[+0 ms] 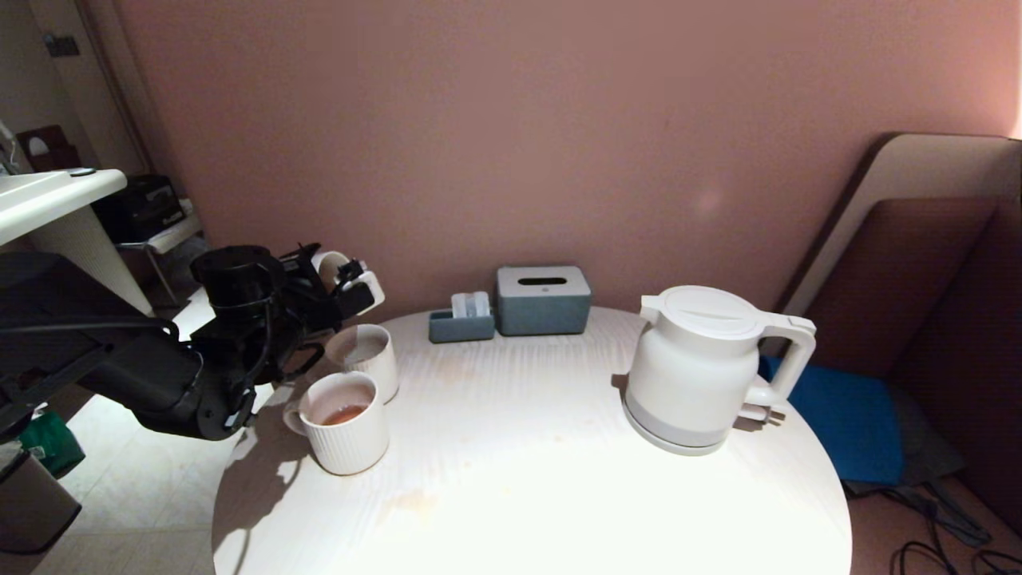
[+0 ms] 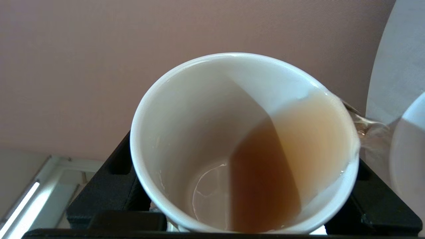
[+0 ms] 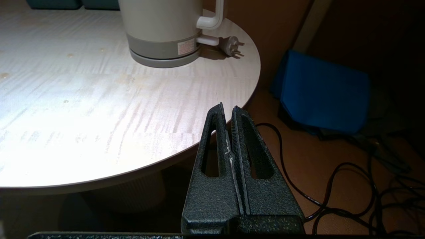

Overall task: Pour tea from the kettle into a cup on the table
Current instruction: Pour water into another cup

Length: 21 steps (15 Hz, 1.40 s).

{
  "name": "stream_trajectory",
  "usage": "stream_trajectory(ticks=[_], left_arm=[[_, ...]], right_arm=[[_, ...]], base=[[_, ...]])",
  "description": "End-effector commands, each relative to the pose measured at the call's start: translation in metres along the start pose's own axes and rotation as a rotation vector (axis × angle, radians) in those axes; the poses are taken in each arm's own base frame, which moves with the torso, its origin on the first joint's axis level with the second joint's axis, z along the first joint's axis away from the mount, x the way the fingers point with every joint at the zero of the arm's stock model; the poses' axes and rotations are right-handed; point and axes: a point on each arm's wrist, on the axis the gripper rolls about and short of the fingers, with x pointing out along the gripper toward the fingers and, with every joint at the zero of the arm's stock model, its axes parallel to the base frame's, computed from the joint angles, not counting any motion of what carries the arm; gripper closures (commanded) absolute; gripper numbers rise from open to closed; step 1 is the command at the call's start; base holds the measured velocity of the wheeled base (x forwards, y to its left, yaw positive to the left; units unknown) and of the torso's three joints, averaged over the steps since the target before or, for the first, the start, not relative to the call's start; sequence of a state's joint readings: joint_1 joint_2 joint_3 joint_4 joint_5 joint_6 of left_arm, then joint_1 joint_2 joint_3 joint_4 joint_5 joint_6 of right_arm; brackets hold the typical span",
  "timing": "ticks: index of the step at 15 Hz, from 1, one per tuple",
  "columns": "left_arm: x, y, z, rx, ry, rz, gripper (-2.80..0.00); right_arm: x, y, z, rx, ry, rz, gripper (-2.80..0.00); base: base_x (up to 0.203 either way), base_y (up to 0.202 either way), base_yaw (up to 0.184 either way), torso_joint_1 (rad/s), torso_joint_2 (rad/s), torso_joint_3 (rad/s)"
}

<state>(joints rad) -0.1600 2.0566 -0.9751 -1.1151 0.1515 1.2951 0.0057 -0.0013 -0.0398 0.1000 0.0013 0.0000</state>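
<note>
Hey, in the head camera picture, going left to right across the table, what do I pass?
Left pincer holding the tilted small cup → front ribbed mug with tea in it → small blue-grey holder → blue-grey tissue box → white kettle.

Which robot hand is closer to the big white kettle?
Right. The right gripper hangs shut just past the table edge on the kettle side. The left gripper is across the table, holding the small cup tipped over the mugs.
</note>
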Motion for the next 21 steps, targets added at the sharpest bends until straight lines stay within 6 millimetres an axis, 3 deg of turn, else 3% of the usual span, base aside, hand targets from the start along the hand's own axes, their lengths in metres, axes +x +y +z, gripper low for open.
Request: stream_trajectory(ticks=[1, 4, 21], left_arm=[[-0.0022, 0.0008, 0.0067, 0.010, -0.017, 0.006, 0.00], [-0.0079, -0.0041, 0.0139, 0.014, -0.034, -0.016, 0.00], [-0.0088, -0.0008, 0.0149, 0.081, -0.039, -0.005, 0.00]], right_arm=[[0.0001, 0.0000, 0.0000, 0.000, 0.001, 0.001, 0.00], [0.0001, 0.0000, 0.0001, 0.000, 0.001, 0.001, 0.00], [0.0001, 0.0000, 0.0001, 0.000, 0.001, 0.001, 0.00]], base=[[0.000, 0.000, 0.000, 0.000, 0.00, 0.000], [0.000, 0.000, 0.000, 0.000, 0.00, 0.000], [0.000, 0.000, 0.000, 0.000, 0.00, 0.000]])
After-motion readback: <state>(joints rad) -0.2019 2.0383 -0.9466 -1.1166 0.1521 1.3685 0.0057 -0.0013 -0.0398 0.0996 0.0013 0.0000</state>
